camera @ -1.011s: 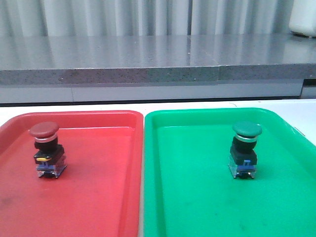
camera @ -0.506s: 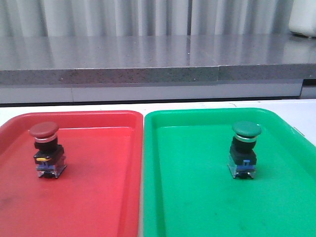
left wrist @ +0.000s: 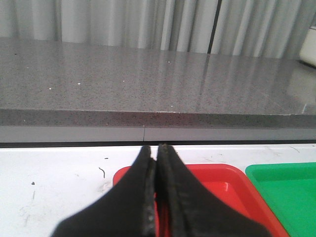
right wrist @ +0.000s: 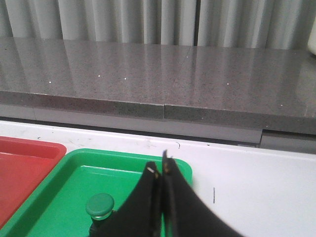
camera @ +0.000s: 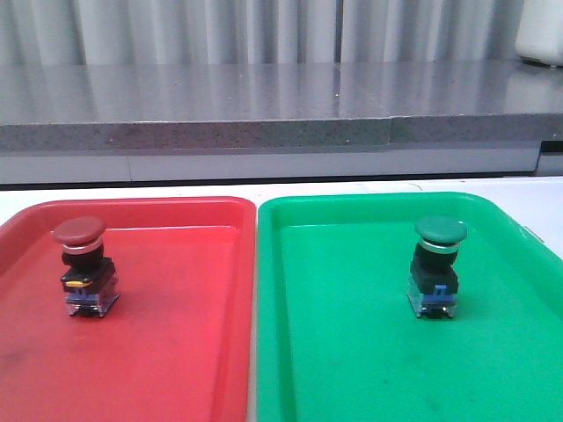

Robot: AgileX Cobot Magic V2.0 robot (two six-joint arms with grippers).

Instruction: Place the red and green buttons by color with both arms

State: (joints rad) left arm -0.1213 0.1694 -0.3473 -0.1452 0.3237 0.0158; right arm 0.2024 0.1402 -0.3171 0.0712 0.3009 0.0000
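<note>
Left hand closed above the counter's edge

The left hand (left wrist: 157, 153) has its two black fingers (left wrist: 143, 197) pressed together, holding nothing. Past it lie the white counter (left wrist: 59, 173), a corner of the red tray (left wrist: 222, 182), the green tray (left wrist: 286, 192) beside it, and a grey stone ledge (left wrist: 148, 84) before curtains.

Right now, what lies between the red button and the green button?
In the front view, between the red button and green button: bare red tray floor, the two trays' adjoining rims, then bare green tray floor. No objects.
</note>
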